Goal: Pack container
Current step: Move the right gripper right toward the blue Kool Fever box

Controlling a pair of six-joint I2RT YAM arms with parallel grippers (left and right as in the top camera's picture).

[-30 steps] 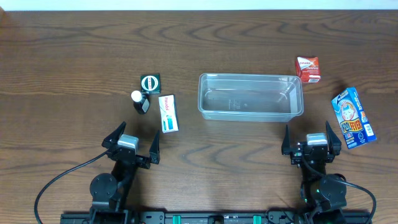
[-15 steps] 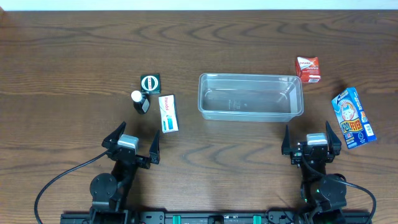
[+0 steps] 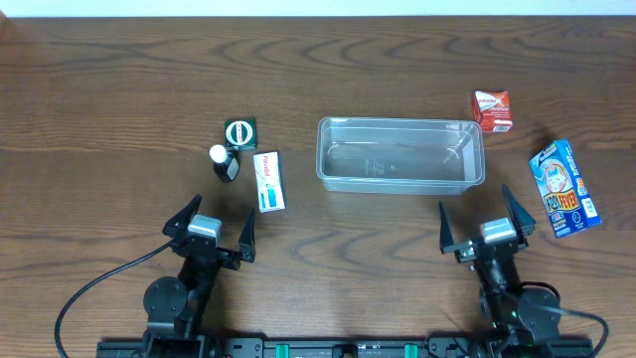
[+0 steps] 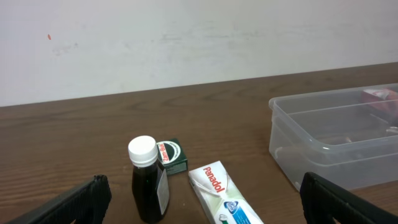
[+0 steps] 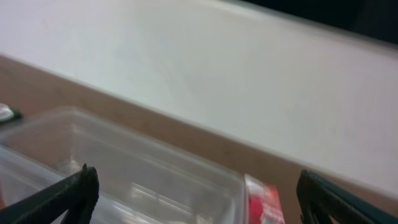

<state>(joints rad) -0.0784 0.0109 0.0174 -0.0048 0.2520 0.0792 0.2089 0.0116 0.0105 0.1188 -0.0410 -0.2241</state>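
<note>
left gripper (image 3: pixel 223 207): fingers spread, holding nothing; left of the container, nearer the robot.
dark bottle (image 3: pixel 225 163): white cap; well left of the container.
green box (image 3: pixel 240 131): left of the container.
Panadol box (image 3: pixel 268 181): flat, near the container's left end.
container (image 3: pixel 397 122): open side up, mid wooden table (image 3: pixel 99 89).
right gripper (image 3: pixel 475 202): fingers spread, holding nothing; near the container's right end.
red box (image 3: pixel 492 109): just beside the container's far right corner.
blue box (image 3: pixel 564 188): right of the container, apart.

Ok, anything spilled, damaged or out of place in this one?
Nothing stands out. The container sits upright and empty. The dark bottle stands capped, with no spill. The blue box lies at a slant but looks intact. The left claw and right claw are open, holding nothing.
</note>
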